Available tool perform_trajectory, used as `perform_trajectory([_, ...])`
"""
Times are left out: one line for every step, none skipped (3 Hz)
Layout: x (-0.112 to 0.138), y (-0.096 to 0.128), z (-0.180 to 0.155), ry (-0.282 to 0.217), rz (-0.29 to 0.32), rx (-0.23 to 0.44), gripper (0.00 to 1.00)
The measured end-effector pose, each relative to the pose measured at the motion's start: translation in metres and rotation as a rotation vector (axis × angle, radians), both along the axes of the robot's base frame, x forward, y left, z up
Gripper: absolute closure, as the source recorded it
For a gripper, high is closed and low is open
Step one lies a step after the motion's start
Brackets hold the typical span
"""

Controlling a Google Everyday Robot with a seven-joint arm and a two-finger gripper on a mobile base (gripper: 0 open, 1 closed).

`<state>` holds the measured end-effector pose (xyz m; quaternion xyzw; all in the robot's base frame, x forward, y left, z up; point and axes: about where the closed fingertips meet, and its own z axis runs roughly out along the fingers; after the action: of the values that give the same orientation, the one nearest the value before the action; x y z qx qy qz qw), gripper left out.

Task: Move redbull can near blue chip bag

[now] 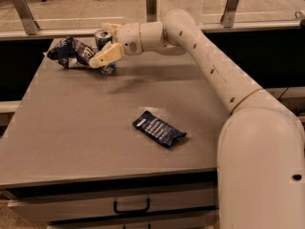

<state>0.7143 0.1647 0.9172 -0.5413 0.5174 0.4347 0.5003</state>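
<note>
One gap decides the coming move: the one between the redbull can [102,35] and the blue chip bag [70,53], and it is already almost nothing. The can stands at the far left corner of the table [86,132], just to the right of the crumpled bag, so close I cannot tell whether they touch. Its long axis is near upright, leaning slightly, with its base on the tabletop. The gripper [102,49] reaches in from the right and is open around the can, one finger [107,56] across the front and the other behind. Judging by this, only drawing back rightward, away from the bag, remains. The flat dark packet [158,129] lies well apart, nearer the front edge.
</note>
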Motion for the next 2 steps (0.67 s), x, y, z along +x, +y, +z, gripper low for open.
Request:
perform_trajectory([0.012,-0.026,0.002,-0.003,-0.072,-0.019,0.0])
perform_trajectory([0.027,-0.087,0.009,-0.026,-0.207,-0.07,0.0])
